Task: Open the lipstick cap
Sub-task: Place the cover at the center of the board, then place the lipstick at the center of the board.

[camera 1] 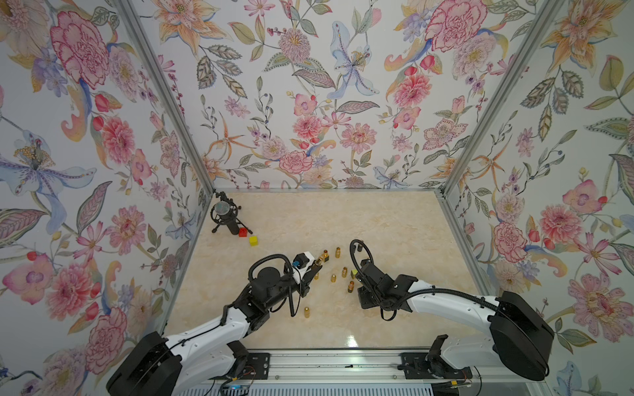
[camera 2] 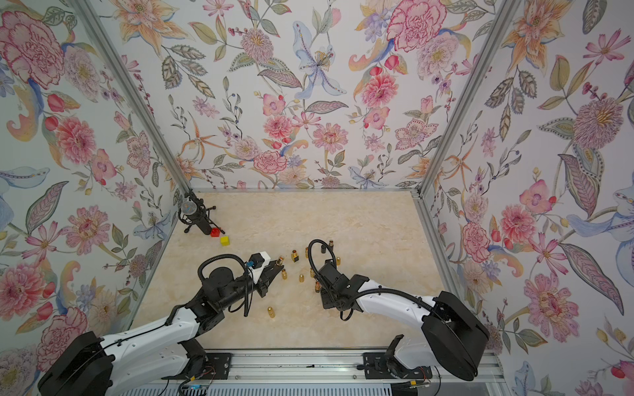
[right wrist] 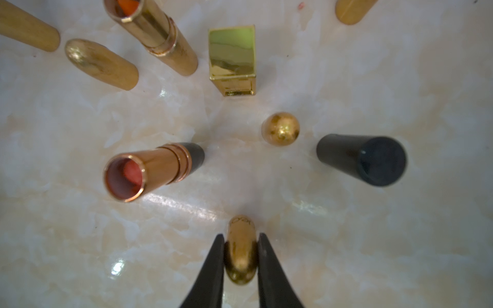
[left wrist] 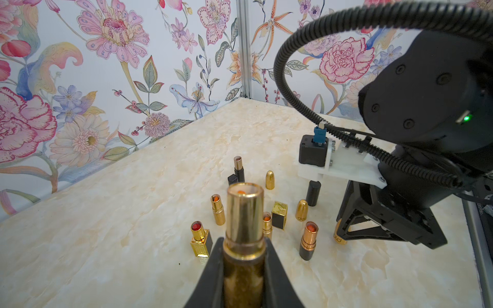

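Lipstick [left wrist: 244,213] open: tube in my left gripper [left wrist: 244,244], cap [right wrist: 240,253] in my right gripper [right wrist: 240,237].

My left jaws pinch the lipstick low on its gold barrel, and its open mouth shows an orange stick. In a top view the lipstick [camera 1: 318,262] sits just below frame centre, over the table [camera 1: 343,219]. My right jaws press on both sides of the gold bullet-shaped cap. I cannot tell whether it touches the table. Lipstick and cap are apart, and other opened lipsticks [left wrist: 308,240] and loose caps [left wrist: 270,180] stand on the marble between and around them.
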`<state>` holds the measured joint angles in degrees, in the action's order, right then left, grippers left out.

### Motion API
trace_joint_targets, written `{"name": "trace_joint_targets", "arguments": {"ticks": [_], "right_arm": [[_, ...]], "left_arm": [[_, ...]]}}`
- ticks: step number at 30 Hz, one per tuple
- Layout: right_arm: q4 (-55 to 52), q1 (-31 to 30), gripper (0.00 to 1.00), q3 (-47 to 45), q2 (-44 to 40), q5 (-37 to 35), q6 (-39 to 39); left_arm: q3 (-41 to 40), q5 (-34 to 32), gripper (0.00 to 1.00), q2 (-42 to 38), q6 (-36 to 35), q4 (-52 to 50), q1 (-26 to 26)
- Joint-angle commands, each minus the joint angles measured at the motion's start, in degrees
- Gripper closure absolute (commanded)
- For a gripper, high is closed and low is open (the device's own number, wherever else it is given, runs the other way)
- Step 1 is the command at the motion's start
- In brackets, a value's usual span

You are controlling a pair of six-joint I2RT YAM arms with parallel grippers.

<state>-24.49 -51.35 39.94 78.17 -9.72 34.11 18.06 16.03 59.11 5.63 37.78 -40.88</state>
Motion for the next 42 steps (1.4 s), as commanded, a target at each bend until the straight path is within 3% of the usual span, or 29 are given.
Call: {"name": "trace_joint_targets", "arguments": {"ticks": [1, 16, 26, 32, 38, 42], "right_arm": [[0.91, -0.45, 0.77, -0.34, 1.36, -1.21, 0.24], [1.29, -0.41, 0.68, -0.03, 2.48, 0.66, -1.24], [-7.21, 0.41, 0.53, 4.98, -7.35, 0.02, -1.96], [-8.15, 6.41, 0.51, 13.34, -12.17, 11.33, -5.40], [-3.96, 6.80, 0.51, 22.45, -7.31, 26.29, -10.48], [0.62, 6.29, 0.51, 24.52, -4.92, 29.58, -9.13]], "left_arm": [[-0.93, -0.83, 0.94, -0.64, 1.62, 1.90, 0.06], [-1.01, -0.92, 0.94, -0.75, 1.14, 1.51, 0.02], [-0.40, -0.21, 0.94, -0.79, 1.14, 1.58, 0.01], [0.19, 0.88, 0.93, 1.11, 1.82, 3.65, 0.03], [1.56, 3.07, 0.93, 4.67, 2.81, 7.09, 0.03], [3.06, 4.37, 0.94, 7.51, 3.24, 8.33, -0.08]]}}
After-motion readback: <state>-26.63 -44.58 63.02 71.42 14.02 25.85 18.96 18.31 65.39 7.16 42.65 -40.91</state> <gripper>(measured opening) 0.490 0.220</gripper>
